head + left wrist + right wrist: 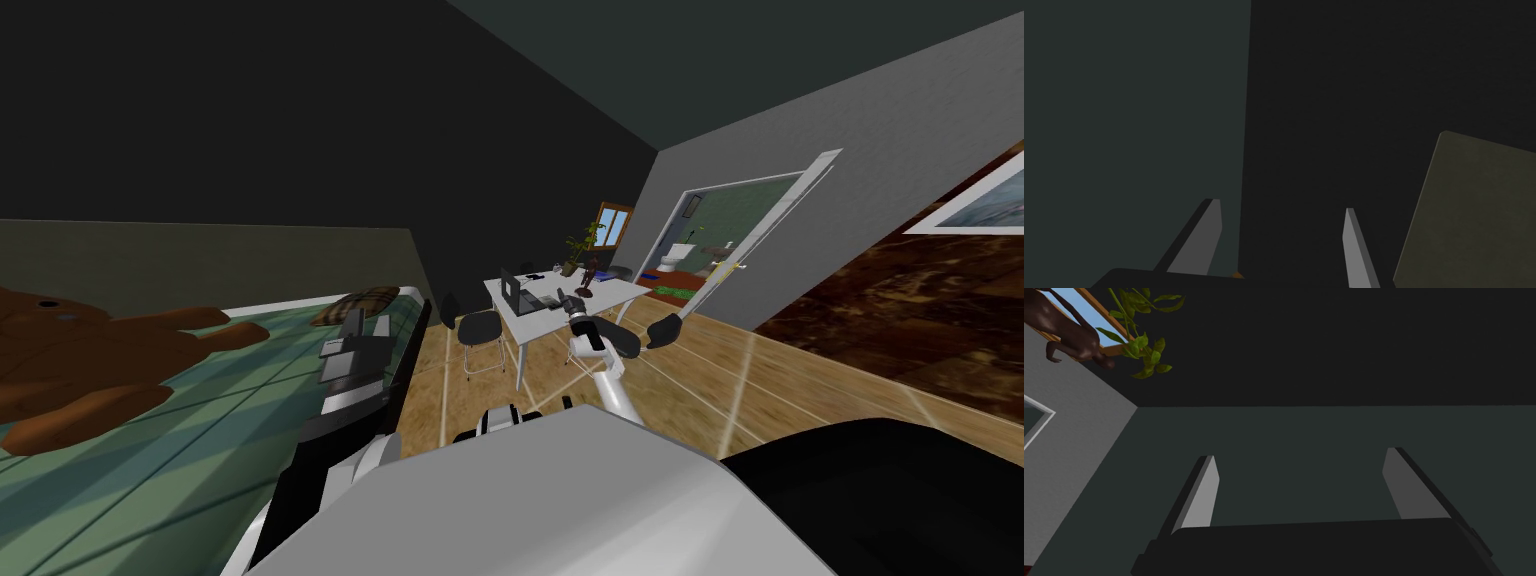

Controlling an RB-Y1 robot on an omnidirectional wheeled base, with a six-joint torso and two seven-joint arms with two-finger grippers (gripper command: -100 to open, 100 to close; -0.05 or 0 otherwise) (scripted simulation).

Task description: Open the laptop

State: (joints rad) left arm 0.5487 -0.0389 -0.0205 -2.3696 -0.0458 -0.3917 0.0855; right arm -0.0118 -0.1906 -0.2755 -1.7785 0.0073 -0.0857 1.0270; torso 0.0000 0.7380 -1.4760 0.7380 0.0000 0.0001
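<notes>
A dark laptop sits on the near left part of a white table across the room. Its lid looks raised from the base, though it is small in the head view. My right arm reaches up and forward, and the right gripper hangs in front of the table, just right of the laptop and apart from it. The right gripper stands open with nothing between its fingers and points up. My left arm is raised over the bed's edge, and the left gripper is open and holds nothing.
A black chair stands at the table's near left side. A potted plant and a dark figurine stand on the table. A bed with a green cover and a brown teddy bear lies to my left. A white door stands open at the right.
</notes>
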